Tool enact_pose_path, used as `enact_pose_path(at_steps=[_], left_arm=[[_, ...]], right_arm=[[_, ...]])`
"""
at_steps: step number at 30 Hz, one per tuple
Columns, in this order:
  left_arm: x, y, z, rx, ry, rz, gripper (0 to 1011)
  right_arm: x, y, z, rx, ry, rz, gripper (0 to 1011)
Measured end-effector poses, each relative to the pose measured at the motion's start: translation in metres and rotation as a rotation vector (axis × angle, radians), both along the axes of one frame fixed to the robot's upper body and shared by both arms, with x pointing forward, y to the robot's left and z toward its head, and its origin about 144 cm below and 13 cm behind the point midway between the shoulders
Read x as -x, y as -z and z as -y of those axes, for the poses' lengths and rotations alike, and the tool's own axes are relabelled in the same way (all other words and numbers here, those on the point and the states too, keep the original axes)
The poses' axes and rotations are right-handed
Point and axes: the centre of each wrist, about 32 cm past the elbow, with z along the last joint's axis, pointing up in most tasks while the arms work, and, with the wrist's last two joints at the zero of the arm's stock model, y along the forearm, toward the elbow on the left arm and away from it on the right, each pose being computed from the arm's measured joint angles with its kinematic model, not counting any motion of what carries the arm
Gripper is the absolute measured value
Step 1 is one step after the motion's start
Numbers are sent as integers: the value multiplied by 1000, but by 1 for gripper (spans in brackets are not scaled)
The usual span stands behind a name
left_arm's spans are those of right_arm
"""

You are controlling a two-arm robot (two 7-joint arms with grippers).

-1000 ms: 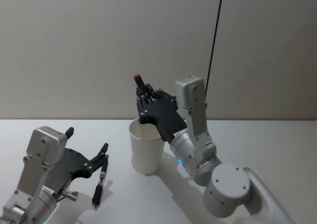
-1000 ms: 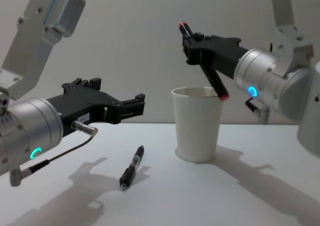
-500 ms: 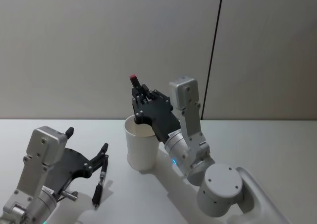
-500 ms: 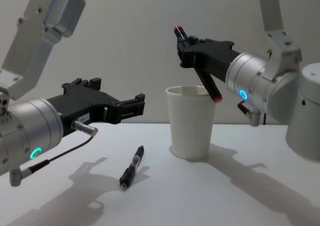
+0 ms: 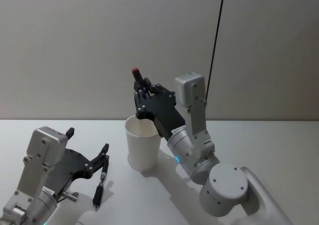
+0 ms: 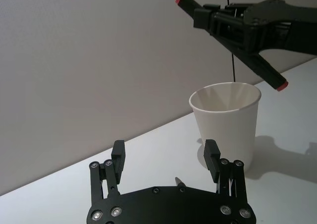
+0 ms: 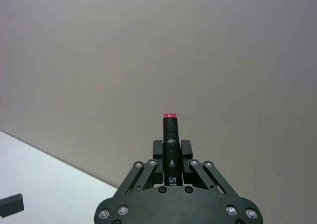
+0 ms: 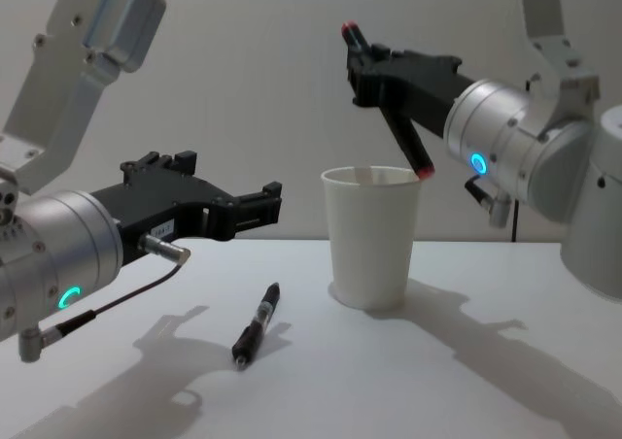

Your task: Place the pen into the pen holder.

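Two black fingers of the right gripper (image 8: 379,78) pinch the red-tipped pen (image 8: 412,148) around its upper part, holding it tilted above the pen holder (image 8: 372,240), with the top end leaning toward the robot's left and the lower end close to the right edge of the rim. Compared with half a second ago, the gripper has lifted a little: the lower tip then hung below the rim against the cup's right wall and now sits at about rim height. Across the last second the pen holder has also slid slightly to the robot's left, probably nudged by that tip, so the pen likely needs to come further over the mouth before it is lowered and released. It is a slim, rigid black cylinder with red ends and white lettering on the barrel. The pen holder is a plain, matte white tapered cup, wider at its rolled rim, light enough to shift when pushed. Lower down on the left, the left gripper (image 6: 165,154) hangs with fingers spread above a second pen (image 8: 257,324), dark and slender, lying flat on the smooth pale tabletop (image 8: 457,381)
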Motion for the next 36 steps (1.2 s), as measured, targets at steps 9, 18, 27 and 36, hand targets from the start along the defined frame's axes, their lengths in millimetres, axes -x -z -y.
enact_pose_path(at_steps=[9, 18, 27, 36], left_arm=[[0, 0, 0, 0, 0, 0, 1000], [0, 0, 0, 0, 0, 0, 999], [0, 0, 0, 0, 0, 0, 1000], [0, 0, 0, 0, 0, 0, 1000]], right_arm=[[3, -4, -5, -5, 26, 85, 207], [1, 5, -11, 31, 61, 154, 207], [-2, 17, -17, 73, 82, 188, 207], [-7, 22, -21, 85, 96, 197, 205]])
